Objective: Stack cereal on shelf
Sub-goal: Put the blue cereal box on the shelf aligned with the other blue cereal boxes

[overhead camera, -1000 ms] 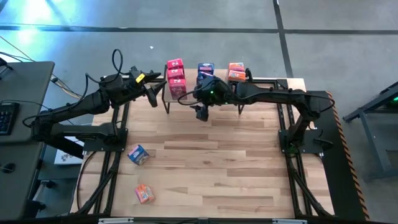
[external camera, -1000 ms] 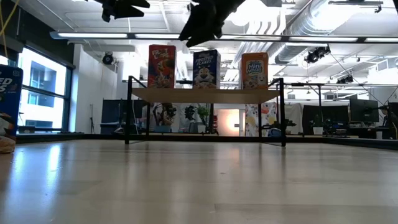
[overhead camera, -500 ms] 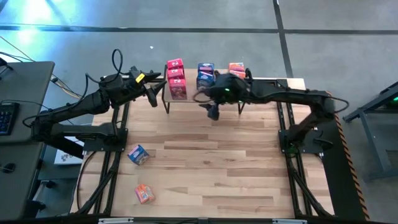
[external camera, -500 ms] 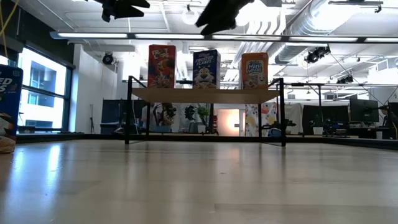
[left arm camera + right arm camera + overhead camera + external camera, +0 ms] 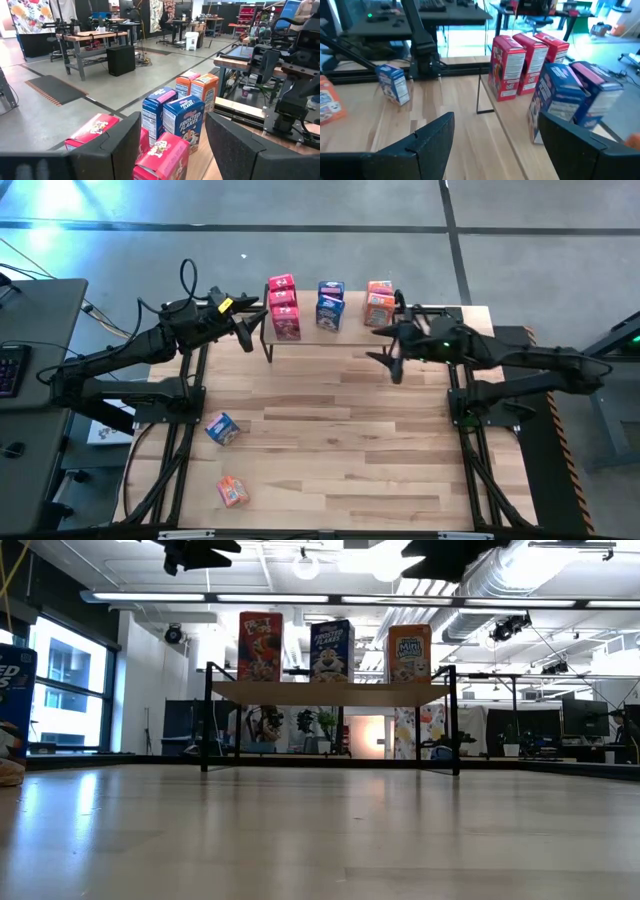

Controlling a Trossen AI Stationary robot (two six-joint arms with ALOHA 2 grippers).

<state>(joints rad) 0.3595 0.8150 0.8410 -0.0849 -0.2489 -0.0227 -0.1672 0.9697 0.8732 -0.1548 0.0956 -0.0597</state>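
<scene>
Currently the shelf (image 5: 350, 330) along the counter's (image 5: 340, 440) far edge holds seven cereal boxes in colour rows: three red boxes (image 5: 284, 307), two blue boxes (image 5: 329, 304) and two orange boxes (image 5: 379, 302). One loose blue box (image 5: 222, 427) and one loose orange box (image 5: 232, 491) lie near the counter's left edge, toward its front corner, so those rows are likely unfinished. The right gripper (image 5: 385, 357) hovers released and empty just before the shelf's right end, apparently free to fetch another, while the left gripper (image 5: 247, 330) waits empty, jaws parted, off the shelf's left end.
</scene>
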